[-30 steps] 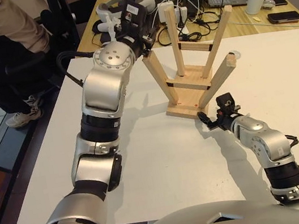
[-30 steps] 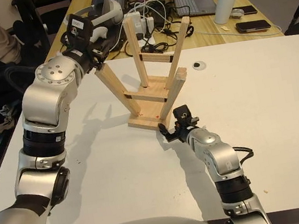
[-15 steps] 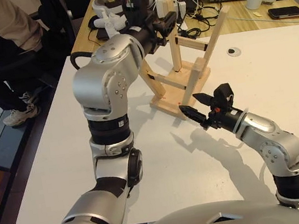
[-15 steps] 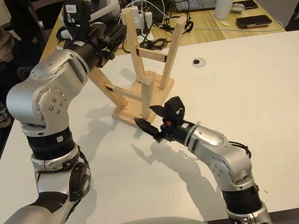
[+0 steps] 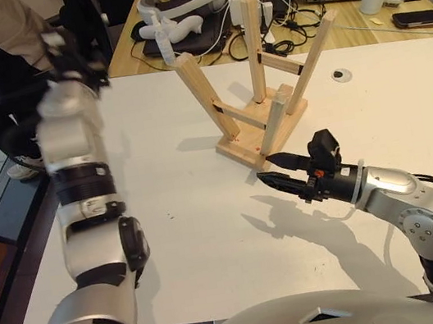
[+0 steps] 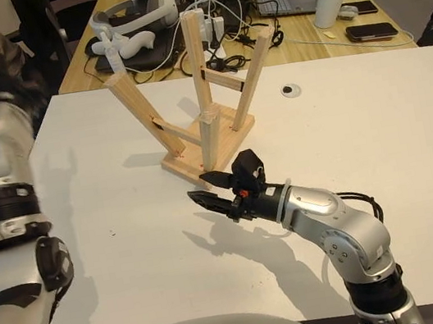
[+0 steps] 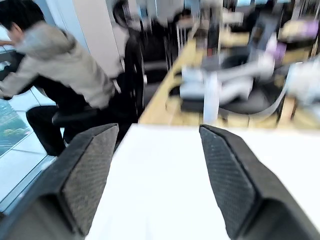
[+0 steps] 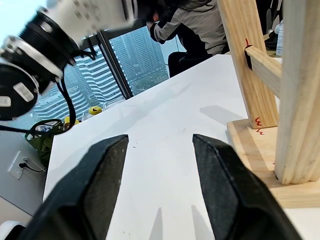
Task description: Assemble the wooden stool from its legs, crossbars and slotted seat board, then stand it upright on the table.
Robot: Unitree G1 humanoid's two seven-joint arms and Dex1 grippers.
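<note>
Partly parted, empty, right end effector [image 5: 266,168] near stool [image 5: 254,56], left end effector [image 7: 159,129] away from it

Finding the stool [image 5: 261,113] sitting inverted on the counter [image 5: 192,216], seat board [image 5: 241,151] down; right end effector [image 5: 265,166] hovering just before it, left end effector [image 7: 157,175] hanging over the far-left edge, headset [image 5: 177,2] lying on the farther counter [image 5: 129,58] behind.
</note>
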